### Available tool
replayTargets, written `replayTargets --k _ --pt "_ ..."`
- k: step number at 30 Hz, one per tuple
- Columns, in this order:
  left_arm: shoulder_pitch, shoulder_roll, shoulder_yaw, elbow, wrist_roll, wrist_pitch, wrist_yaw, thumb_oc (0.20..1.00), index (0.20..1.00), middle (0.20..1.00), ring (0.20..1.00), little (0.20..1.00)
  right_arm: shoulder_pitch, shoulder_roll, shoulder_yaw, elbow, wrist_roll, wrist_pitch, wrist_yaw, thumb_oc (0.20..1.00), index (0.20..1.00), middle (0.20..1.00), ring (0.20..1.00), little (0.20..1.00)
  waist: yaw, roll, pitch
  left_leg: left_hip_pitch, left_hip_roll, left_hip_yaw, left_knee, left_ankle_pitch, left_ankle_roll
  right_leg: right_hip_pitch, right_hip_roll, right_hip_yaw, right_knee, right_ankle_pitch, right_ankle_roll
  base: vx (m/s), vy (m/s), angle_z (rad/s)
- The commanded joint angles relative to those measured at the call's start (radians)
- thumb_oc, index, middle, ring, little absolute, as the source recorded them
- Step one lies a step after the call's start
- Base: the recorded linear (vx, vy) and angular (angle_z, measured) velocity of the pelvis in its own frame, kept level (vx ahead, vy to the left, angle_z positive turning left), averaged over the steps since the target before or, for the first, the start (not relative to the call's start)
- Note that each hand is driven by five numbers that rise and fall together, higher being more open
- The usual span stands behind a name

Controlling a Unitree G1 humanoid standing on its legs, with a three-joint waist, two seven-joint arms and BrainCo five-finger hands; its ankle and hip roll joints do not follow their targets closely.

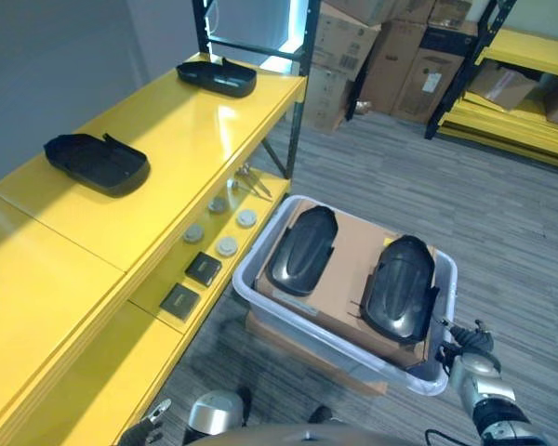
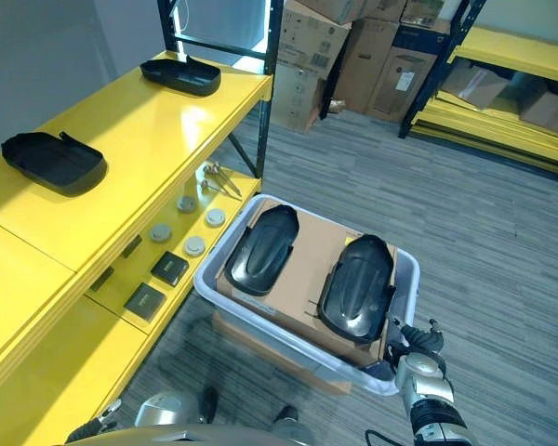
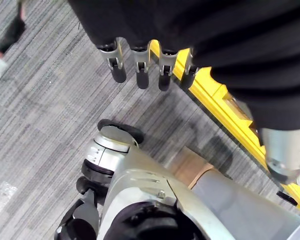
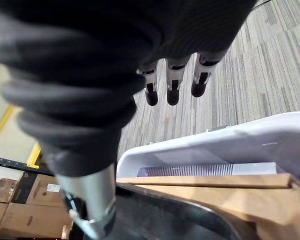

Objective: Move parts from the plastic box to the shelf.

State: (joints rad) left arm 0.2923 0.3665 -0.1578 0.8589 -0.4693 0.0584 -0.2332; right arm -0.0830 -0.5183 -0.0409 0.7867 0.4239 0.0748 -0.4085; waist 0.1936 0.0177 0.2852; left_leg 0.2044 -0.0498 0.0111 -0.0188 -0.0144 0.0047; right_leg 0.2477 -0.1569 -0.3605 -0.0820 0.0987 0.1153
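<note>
Two black parts sit on cardboard in the plastic box, two already on the shelf. Your right hand and left hand hang loose-fingered, empty. Reach squarely over the nearer part.

Far shelf part — edge visible

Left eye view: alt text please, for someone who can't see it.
A grey plastic box on the carpet holds two black moulded parts lying on cardboard, beside a yellow shelf. Two matching black parts already sit on the shelf top; small discs and dark pads lie on the lower level.
</note>
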Motion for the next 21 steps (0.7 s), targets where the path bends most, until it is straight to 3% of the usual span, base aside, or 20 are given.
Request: replayTargets --k 1,8,21 --pt "0.034 0.009 -0.039 0.013 -0.020 -0.042 -0.020 1.000 1.000 1.000 1.000 1.000 -0.042 -0.084 0.033 0.007 -0.054 -0.011 0.030 1.000 1.000 1.000 1.000 1.000 0.028 0.025 -0.040 -0.104 0.068 -0.036 0.079 0.000 -0.043 -0.090 -0.087 0.058 0.113 -0.014 0.098 0.01 0.051 -0.02" --pt "-0.026 0.019 -0.097 -0.043 -0.104 -0.051 -0.027 1.000 1.000 1.000 1.000 1.000 -0.160 -0.133 0.069 0.035 -0.069 0.012 0.016 1.000 1.000 1.000 1.000 1.000 0.040 0.044 0.003 -0.213 0.048 -0.054 0.122 0.005 -0.037 -0.182 -0.097 0.064 0.154 -0.024 0.094 -0.13 0.026 0.01" --pt "-0.172 0.066 -0.155 -0.100 -0.236 -0.092 -0.018 1.000 1.000 1.000 1.000 1.000 -0.370 -0.188 0.134 0.158 0.010 -0.047 -0.007 1.000 1.000 1.000 1.000 1.000 0.051 0.056 0.133 -0.414 0.037 -0.071 0.202 0.011 -0.019 -0.349 -0.091 0.076 0.195 -0.016 0.073 -0.20 -0.031 0.01"
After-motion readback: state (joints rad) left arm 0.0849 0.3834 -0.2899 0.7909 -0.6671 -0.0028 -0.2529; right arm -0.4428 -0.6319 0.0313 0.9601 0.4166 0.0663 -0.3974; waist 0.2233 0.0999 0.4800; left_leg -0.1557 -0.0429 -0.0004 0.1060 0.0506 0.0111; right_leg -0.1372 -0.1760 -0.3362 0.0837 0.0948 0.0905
